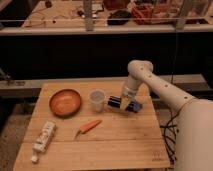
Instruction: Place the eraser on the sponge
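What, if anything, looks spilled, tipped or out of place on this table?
Nothing stands out. The orange bowl and plastic cup stand upright, the carrot and white tube lie flat on the wooden table, and the claw sits low by the blue sponge.

Cup between bowl and jaws, on table

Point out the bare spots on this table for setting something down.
Table: its front right, right of the carrot, is bare; so is the strip between carrot and tube. Crowded along the back: bowl, cup, and the pincer at the sponge.
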